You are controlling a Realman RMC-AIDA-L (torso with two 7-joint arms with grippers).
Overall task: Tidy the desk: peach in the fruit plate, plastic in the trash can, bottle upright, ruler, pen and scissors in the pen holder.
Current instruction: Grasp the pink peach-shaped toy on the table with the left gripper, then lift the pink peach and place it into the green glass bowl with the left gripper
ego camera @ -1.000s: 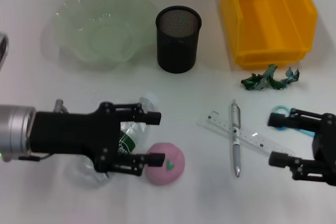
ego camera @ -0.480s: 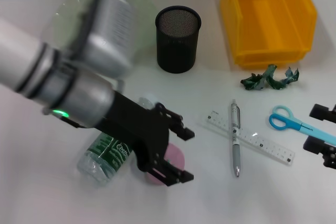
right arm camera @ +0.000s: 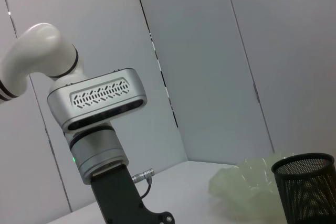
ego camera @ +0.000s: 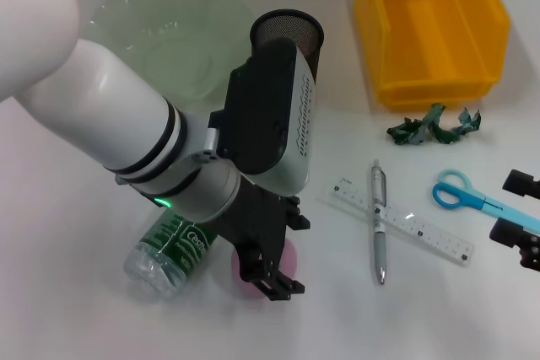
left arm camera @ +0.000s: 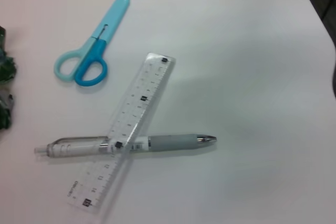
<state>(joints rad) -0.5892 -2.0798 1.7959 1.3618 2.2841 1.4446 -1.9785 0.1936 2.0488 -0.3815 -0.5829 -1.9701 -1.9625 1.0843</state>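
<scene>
On the desk (ego camera: 76, 292) in the head view, the left gripper (ego camera: 274, 271), spread, straddles the pink peach (ego camera: 291, 252) beside the fallen bottle (ego camera: 169, 250) and could nudge it rolling, while the left wrist view shows pen (left arm camera: 126, 144), ruler (left arm camera: 126, 135) and scissors (left arm camera: 92, 61) waiting.

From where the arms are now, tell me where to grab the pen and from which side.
Grip the pen on its clear upper barrel, the end toward the pen holder, coming straight down. It lies flat under the ruler, so its middle sits under plastic, while that upper part looks free on both sides. The left gripper, near the peach, seems closer than the right gripper.
</scene>
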